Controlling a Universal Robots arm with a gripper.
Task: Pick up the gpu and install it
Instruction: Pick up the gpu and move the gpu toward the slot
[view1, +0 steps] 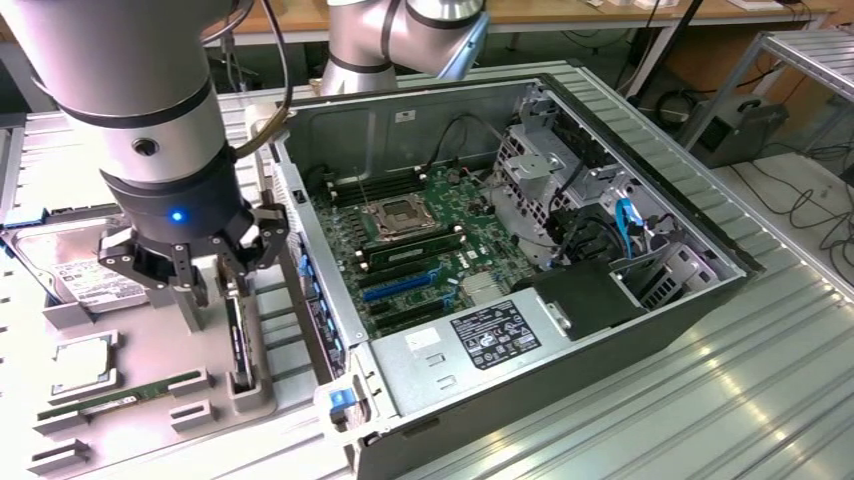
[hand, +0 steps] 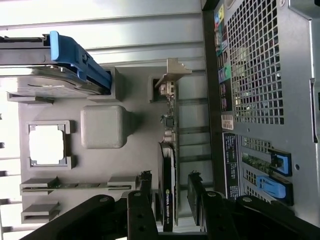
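The thin dark gpu card with a silver end bracket (hand: 168, 205) stands on edge in a grey moulded holder (hand: 137, 100) just beside the open metal computer case (hand: 255, 60). The black gripper (hand: 170, 176), jaws spread, straddles it, so a centred, square squeeze on its flat faces seems wisest.

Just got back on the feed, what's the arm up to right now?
The arm's hand is down over the gpu, which stands on edge in its slot on the gray parts tray. The hand is open, with one finger on each side of the card, not clamped on it. The gpu is not yet lifted. The open computer case sits beside the tray with its motherboard exposed.
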